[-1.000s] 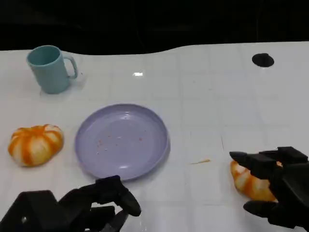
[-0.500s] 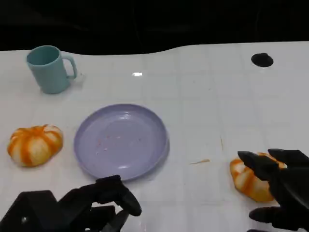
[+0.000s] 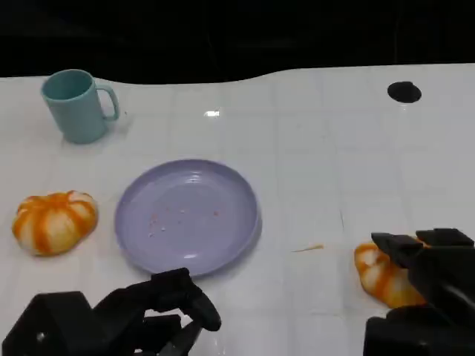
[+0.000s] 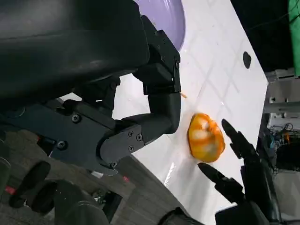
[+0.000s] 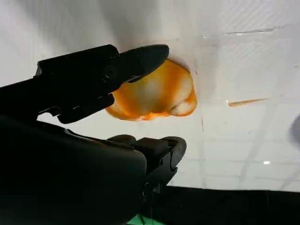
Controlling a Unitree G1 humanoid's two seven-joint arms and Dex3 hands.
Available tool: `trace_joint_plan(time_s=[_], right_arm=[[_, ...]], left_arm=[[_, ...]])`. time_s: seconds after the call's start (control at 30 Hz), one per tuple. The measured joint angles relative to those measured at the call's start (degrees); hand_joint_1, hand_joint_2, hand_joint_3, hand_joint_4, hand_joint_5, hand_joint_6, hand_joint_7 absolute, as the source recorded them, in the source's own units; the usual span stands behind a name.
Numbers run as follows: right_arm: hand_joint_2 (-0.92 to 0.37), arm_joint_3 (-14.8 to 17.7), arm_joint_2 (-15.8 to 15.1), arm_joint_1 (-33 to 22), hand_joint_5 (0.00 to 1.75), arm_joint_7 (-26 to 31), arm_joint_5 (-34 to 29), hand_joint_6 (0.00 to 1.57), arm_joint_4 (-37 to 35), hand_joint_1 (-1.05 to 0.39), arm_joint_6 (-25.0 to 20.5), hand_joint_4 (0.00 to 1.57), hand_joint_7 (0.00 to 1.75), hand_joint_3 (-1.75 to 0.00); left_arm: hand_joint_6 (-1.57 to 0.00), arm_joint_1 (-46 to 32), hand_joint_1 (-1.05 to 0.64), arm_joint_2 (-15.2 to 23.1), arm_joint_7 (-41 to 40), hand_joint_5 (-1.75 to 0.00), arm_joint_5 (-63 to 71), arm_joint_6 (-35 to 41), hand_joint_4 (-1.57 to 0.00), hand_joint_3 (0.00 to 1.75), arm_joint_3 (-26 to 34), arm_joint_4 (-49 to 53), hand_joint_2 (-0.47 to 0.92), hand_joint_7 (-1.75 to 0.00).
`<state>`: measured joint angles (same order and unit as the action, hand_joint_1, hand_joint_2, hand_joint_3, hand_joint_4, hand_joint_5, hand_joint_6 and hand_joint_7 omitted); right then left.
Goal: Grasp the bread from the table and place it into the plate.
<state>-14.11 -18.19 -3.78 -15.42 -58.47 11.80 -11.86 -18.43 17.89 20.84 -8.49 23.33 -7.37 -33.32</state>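
— Where do we stand?
— Bread (image 3: 382,278) lies on the bench (image 3: 326,170); our right hand (image 3: 427,285) straddles it, fingers apart, no grip yet. Lifting it to the plate (image 3: 187,216) remains.

White tiled table (image 3: 319,148) with the items resting on it.

The table's surface is glossy white with a faint grid of tile lines; its far edge meets a dark background. A teal mug (image 3: 76,104) stands upright at the far left, handle turned toward the right. A lavender plate (image 3: 187,216) lies near the centre, with a few small crumbs on it. An orange-and-white striped bread (image 3: 55,222) sits just left of the plate, apart from it. A second orange bread (image 3: 380,275) lies at the near right. A small black round mark (image 3: 404,92) shows at the far right, and an orange crumb (image 3: 308,248) lies between plate and right-hand bread.
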Motion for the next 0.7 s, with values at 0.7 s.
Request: trace_joint_plan(time_s=[0.7], right_arm=[[-0.92, -8.2, 1.36, 13.87, 0.24, 7.92, 0.25, 0.74, -21.55, -0.48, -2.13, 0.69, 0.09, -0.12]], left_arm=[[-0.58, -0.17, -0.35, -0.02, -0.16, -1.75, 0.33, 1.7, -0.69, 0.7, -0.04, -1.45, 0.84, -1.53]])
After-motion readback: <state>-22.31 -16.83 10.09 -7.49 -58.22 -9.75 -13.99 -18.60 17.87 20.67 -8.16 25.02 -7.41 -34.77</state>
